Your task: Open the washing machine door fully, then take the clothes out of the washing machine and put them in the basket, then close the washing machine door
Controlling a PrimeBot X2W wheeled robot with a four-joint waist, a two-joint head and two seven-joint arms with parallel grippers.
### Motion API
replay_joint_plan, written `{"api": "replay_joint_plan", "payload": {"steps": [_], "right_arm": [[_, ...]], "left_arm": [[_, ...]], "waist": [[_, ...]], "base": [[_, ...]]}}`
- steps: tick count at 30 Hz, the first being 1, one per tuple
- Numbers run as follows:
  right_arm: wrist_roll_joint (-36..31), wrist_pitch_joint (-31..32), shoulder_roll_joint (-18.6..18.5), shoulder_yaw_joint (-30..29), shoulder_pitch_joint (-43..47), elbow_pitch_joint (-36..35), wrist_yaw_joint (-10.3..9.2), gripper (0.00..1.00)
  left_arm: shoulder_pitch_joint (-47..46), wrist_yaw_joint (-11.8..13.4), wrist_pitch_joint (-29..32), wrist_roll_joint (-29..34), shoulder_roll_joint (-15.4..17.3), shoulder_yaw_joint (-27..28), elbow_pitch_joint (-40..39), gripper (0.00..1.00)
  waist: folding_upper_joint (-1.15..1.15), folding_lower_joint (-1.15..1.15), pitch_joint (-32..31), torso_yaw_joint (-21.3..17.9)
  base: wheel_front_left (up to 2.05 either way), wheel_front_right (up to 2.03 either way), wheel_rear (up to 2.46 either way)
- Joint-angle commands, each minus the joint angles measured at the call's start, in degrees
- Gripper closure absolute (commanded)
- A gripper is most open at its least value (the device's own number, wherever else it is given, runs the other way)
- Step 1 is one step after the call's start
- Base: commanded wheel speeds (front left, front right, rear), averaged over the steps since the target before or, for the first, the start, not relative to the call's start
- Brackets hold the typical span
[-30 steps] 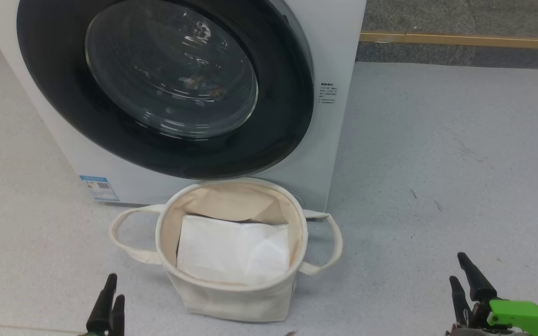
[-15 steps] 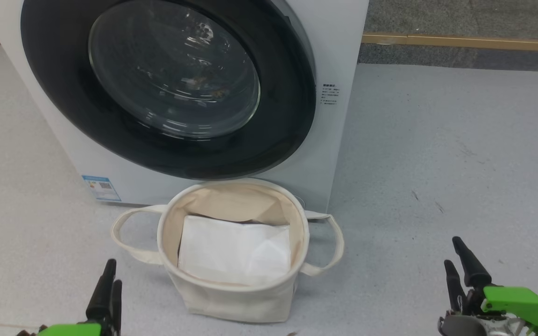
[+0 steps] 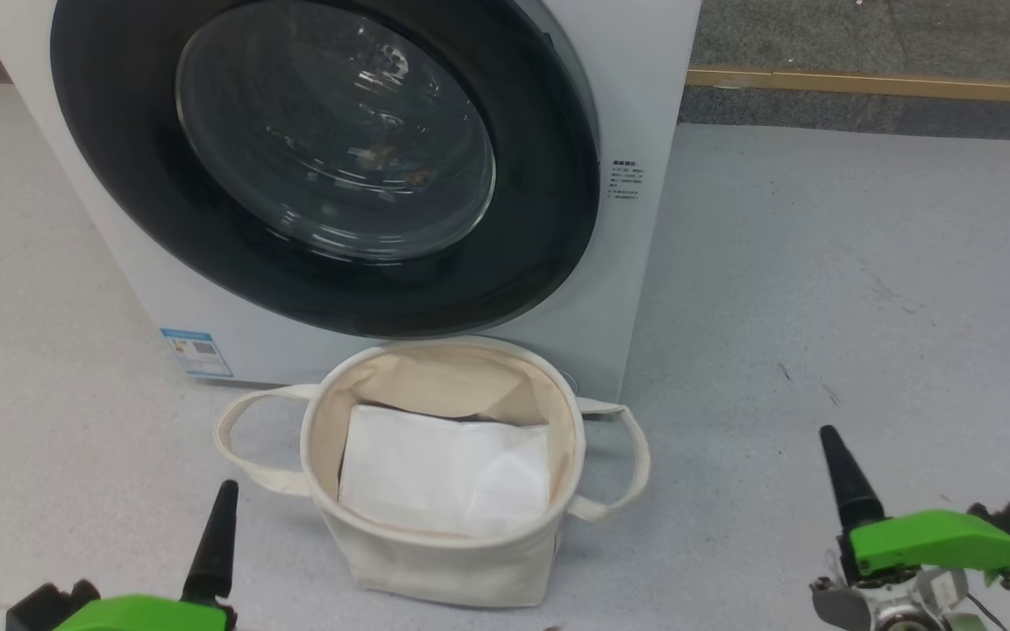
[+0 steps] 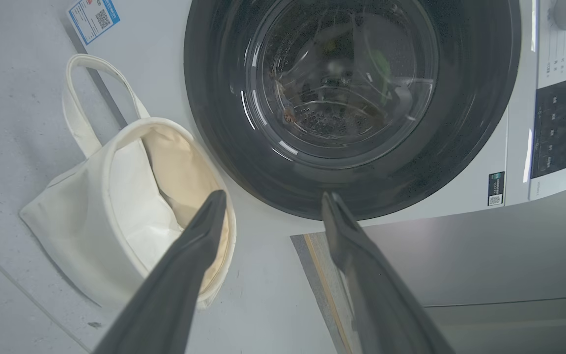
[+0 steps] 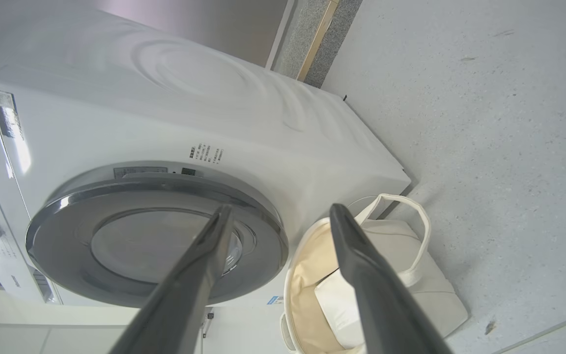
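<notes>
On the speckled grey floor [image 3: 821, 263], near its far edge, the washing machine [image 3: 636, 105] stands with its door [image 3: 549, 228] shut, so no step is done yet. Clothes [image 3: 378, 159] show faintly behind the glass. The basket [image 3: 444, 561], just in front, holds a white sheet [image 3: 444, 478]. The left pincer [image 4: 273, 196] and right pincer [image 5: 278, 209] are open and empty.

Bright, diffuse light leaves only soft shadows on the grey floor [image 3: 821, 263]. White glare streaks cross the glass of the washing machine door [image 3: 330, 149]. Both wrist views bow straight lines toward their edges.
</notes>
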Motion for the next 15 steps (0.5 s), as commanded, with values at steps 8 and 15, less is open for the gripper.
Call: {"api": "replay_joint_plan", "payload": {"steps": [8, 15], "right_arm": [[-10.93, -1.84, -0.6, 3.27, -4.1, -1.83, 0.02, 0.0], [-15.89, -3.02, -0.8, 5.24, -4.41, -2.01, 0.02, 0.0]], "left_arm": [[-3.93, 2.54, -2.44, 11.06, 3.05, -2.42, -1.82, 0.0], [-4.47, 2.97, -3.63, 17.18, 3.7, -3.87, -2.89, 0.0]], "waist": [[0.0, 0.0, 0.01, 0.41], [0.0, 0.0, -0.19, 0.86]], "base": [[0.0, 0.0, 0.0], [0.0, 0.0, 0.0]]}}
